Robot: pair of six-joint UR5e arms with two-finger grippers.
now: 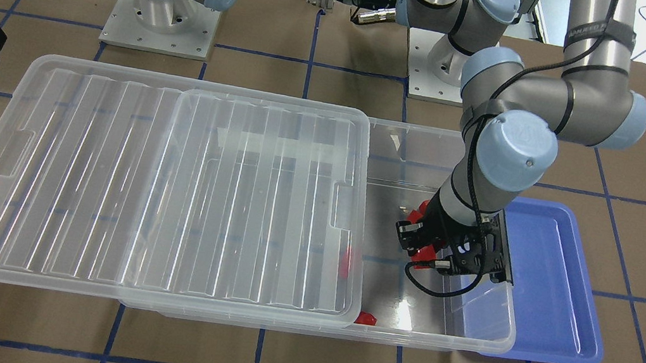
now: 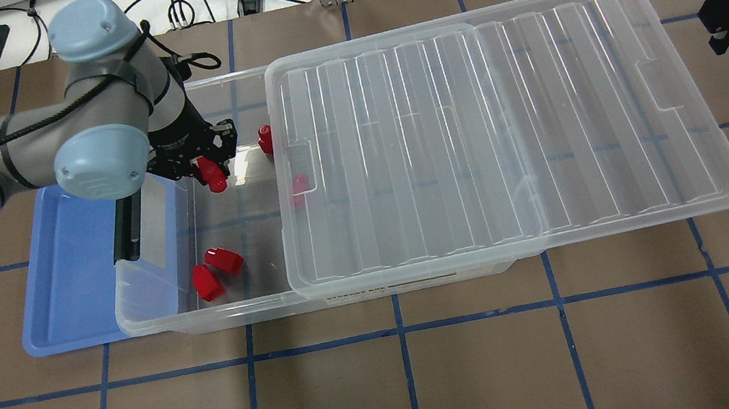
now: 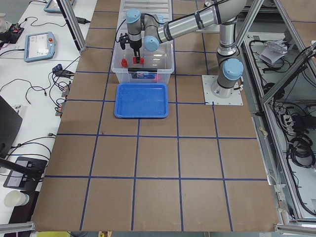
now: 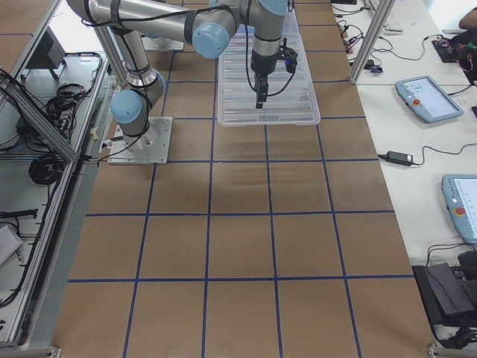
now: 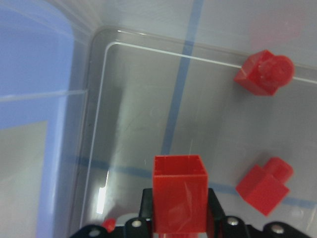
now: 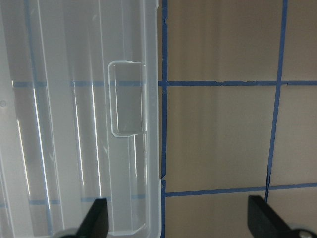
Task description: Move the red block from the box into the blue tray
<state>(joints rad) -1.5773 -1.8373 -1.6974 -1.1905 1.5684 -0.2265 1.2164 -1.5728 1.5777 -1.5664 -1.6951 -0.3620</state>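
The red block (image 5: 179, 191) is small, hard and light. It is glossy plastic, so probably a little slick, but its flat opposite sides suit a two-finger pinch better than the studded face would. That is how it is held now: the left end effector (image 2: 210, 169) is pinched on two opposite walls, with the block's hollow side facing the wrist camera. The block hangs over the uncovered end of the box (image 2: 207, 319), near the wall that borders the tray (image 2: 66, 281), and it looks clear of the floor. Loose blocks lie below, one (image 5: 264, 73) near the far wall and one (image 5: 263, 186) closer in. Two more (image 2: 214, 271) sit by the near wall. The lid (image 2: 506, 131) is slid aside, covering the rest of the box and overhanging it. The right end effector (image 6: 181, 220) hovers beyond the lid's far edge over the table (image 6: 218, 139), with its fingers spread wide and holding nothing.
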